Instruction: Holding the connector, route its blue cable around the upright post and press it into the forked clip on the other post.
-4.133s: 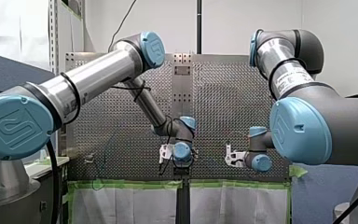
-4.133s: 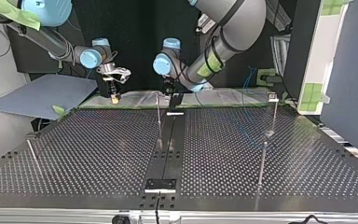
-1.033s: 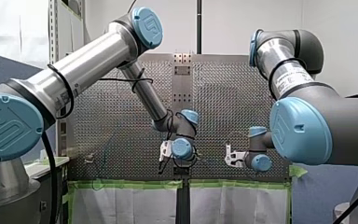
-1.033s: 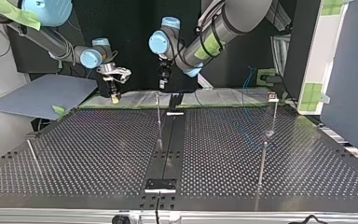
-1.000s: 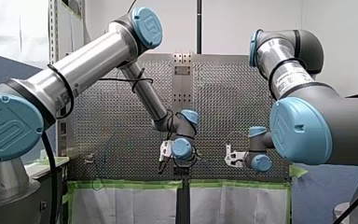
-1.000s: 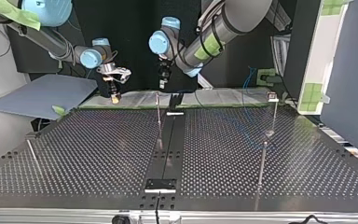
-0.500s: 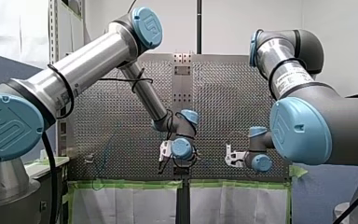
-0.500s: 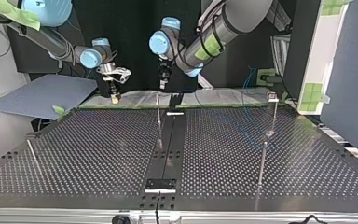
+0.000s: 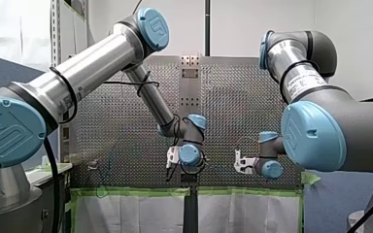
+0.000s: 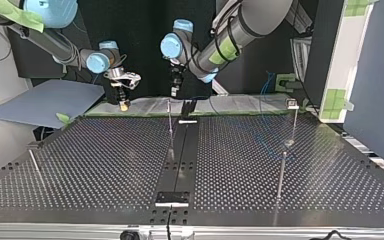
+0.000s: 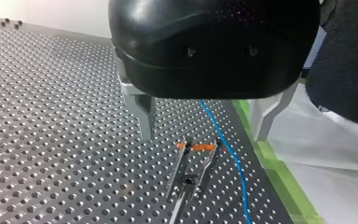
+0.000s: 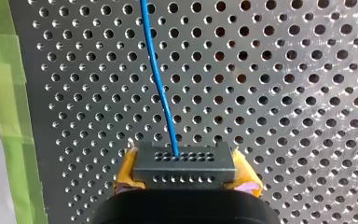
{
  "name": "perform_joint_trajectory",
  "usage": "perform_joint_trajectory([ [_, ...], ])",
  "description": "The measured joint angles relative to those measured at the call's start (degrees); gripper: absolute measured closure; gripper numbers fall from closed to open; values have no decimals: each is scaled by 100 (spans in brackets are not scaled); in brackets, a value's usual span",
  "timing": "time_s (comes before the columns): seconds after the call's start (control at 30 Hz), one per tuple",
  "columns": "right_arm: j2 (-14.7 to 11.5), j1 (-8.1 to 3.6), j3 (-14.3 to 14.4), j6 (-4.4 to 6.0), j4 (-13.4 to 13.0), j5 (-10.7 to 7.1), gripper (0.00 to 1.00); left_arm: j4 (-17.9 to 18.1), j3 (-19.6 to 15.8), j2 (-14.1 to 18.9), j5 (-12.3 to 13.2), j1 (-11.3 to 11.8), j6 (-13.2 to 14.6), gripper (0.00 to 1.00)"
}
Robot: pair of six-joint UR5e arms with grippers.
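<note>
In the right wrist view my right gripper (image 12: 185, 181) is shut on a dark grey connector (image 12: 184, 161), held between yellow pads (image 12: 248, 179). A blue cable (image 12: 158, 79) leaves the connector and runs ahead over the perforated table. In the left wrist view my left gripper (image 11: 204, 137) is open, its metal fingers (image 11: 145, 116) wide apart above a forked clip (image 11: 196, 147) with orange tips. The blue cable (image 11: 228, 156) passes close beside one prong; I cannot tell whether it sits in the fork. In the top view my left gripper (image 10: 174, 90) hovers above the thin post (image 10: 170, 125), and my right gripper (image 10: 123, 103) hangs to its left.
Further thin posts stand on the perforated table (image 10: 105, 160): one at the top view's right back (image 10: 293, 122), one right front (image 10: 280, 175), one leaning at the left (image 10: 34, 167). A black strip (image 10: 180, 160) runs down the middle. Green tape (image 11: 270, 163) edges the table near the clip.
Since four seconds ago my left arm has lifted its gripper up off the clip post. Over the last second hardly anything has moved. My right arm has stayed still.
</note>
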Motion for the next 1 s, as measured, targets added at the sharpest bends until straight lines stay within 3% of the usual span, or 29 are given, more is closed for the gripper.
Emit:
perform_joint_trajectory([
  [0.4,1,24,3,-23,56,-44,100,44,0,-8,-1,28,-48,0],
  [0.77,0,79,14,-193,217,-202,100,-27,-2,-10,-106,65,-127,0],
  [1.0,0,81,81,-226,194,-220,100,-153,-2,-10,-113,87,-138,0],
])
